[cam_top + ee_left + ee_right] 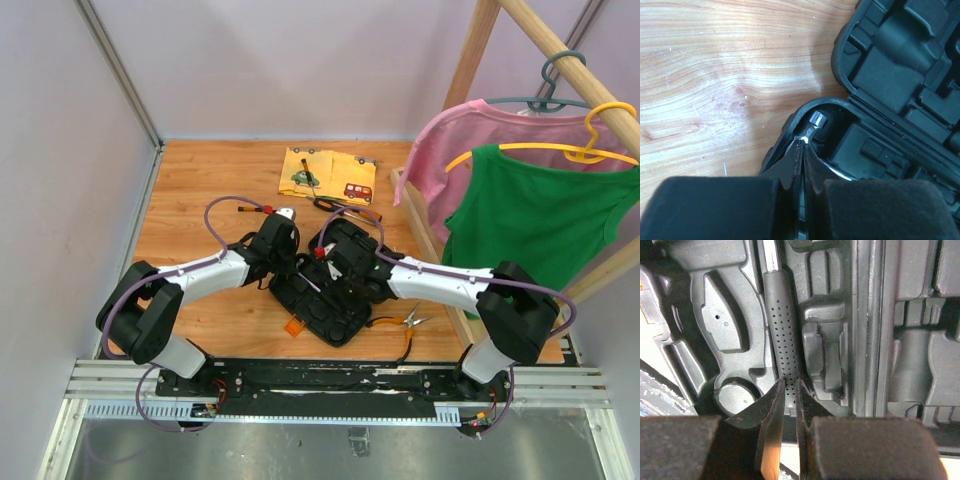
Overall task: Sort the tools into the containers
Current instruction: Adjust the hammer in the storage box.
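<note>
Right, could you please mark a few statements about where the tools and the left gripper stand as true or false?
1. The tool case lies open on the table. True.
2. The orange-handled pliers are stowed in the case. False: they lie on the table beside it.
3. The left gripper is wide open. False: it is shut, its tips by the steel hammer head in a corner of the case.
4. A black dotted handle lies in a moulded slot. True.
5. The yellow cloth is bare. False: a thin tool lies on it.
</note>
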